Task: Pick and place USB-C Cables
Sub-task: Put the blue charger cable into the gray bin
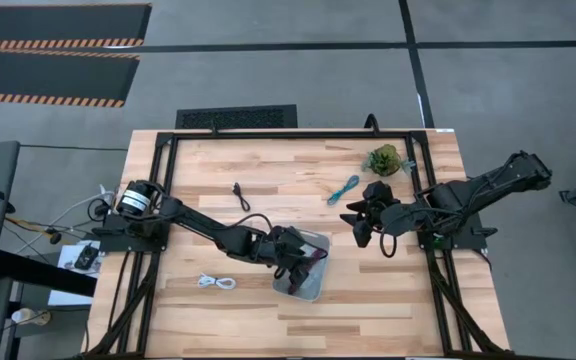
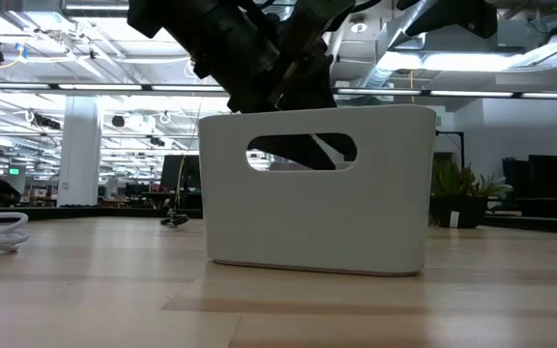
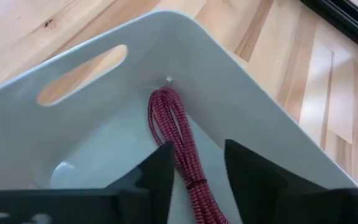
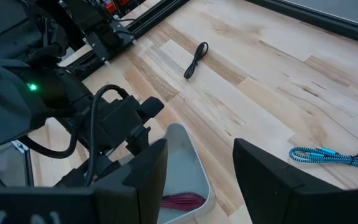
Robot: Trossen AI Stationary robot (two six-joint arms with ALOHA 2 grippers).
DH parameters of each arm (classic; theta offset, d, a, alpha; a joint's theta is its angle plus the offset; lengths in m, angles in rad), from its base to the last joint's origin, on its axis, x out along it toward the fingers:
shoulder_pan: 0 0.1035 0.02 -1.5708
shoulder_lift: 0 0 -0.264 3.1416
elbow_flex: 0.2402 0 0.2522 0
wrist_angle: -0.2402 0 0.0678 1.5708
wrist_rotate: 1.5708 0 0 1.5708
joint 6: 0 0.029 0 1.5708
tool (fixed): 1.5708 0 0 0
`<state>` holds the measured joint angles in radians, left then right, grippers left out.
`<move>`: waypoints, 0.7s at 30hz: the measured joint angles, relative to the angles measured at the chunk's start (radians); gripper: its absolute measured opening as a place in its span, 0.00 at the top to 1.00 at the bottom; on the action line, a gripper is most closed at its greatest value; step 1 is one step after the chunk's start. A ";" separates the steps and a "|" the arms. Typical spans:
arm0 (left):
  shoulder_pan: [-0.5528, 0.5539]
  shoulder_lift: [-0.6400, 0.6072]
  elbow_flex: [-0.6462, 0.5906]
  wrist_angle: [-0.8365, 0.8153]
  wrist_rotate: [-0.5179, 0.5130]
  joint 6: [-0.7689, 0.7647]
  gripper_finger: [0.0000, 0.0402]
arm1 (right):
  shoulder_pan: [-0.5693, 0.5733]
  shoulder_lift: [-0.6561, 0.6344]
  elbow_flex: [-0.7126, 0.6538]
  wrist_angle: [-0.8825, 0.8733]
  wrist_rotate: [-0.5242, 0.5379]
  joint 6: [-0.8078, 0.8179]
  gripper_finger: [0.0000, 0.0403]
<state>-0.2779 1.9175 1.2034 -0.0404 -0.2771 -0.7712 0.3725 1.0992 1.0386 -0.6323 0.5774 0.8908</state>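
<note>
The magenta-red cable (image 3: 169,121) lies as a folded bundle inside the pale grey tray (image 1: 298,287), its far end against a tray corner. My left gripper (image 3: 197,149) hangs open over the tray, one finger on each side of the bundle; whether either finger touches it, I cannot tell. My right gripper (image 1: 360,222) hovers open to the right of the tray, near the teal-blue cable (image 1: 343,188). The black cable (image 1: 240,195) and the white cable (image 1: 216,282) lie flat on the wooden table.
A green leafy clump (image 1: 383,160) sits near the table's far right part, just behind the teal cable. A black frame (image 1: 268,135) runs along the table's far edge and both sides. Bare wood lies in front of the tray and along the near edge.
</note>
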 joint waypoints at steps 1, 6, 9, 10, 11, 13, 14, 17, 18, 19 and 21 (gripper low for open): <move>0.000 0.000 0.000 0.002 0.000 0.000 0.64 | 0.000 0.000 0.000 0.000 0.000 0.000 0.49; 0.003 -0.003 0.000 0.013 0.035 0.016 0.48 | 0.000 0.000 0.000 0.000 0.000 0.000 0.49; 0.012 -0.023 0.000 0.015 0.075 0.034 0.42 | 0.000 0.000 0.000 0.000 0.000 0.000 0.49; 0.015 -0.034 0.000 0.010 0.082 0.039 0.41 | 0.000 0.000 0.000 0.000 0.000 0.000 0.49; 0.017 -0.043 0.000 0.010 0.084 0.052 0.40 | 0.000 0.000 0.000 0.000 0.000 0.001 0.49; 0.022 -0.072 0.000 -0.002 0.083 0.078 0.39 | 0.000 0.000 0.000 0.000 0.000 0.001 0.49; 0.023 -0.087 0.000 -0.003 0.082 0.091 0.39 | 0.000 0.000 0.000 0.000 0.000 0.002 0.49; 0.025 -0.146 0.000 -0.047 0.057 0.135 0.39 | 0.000 0.000 0.000 0.000 0.000 0.009 0.49; 0.025 -0.167 0.000 -0.067 0.040 0.150 0.39 | 0.000 0.000 0.000 0.000 -0.001 0.010 0.49; 0.025 -0.190 0.000 -0.091 0.021 0.165 0.39 | 0.000 0.000 0.000 0.000 -0.001 0.010 0.49; 0.025 -0.243 0.000 -0.162 -0.026 0.190 0.39 | 0.000 0.000 0.000 -0.001 -0.001 0.020 0.49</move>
<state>-0.2531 1.6742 1.2034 -0.2026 -0.3035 -0.5816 0.3725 1.0992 1.0386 -0.6331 0.5762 0.9105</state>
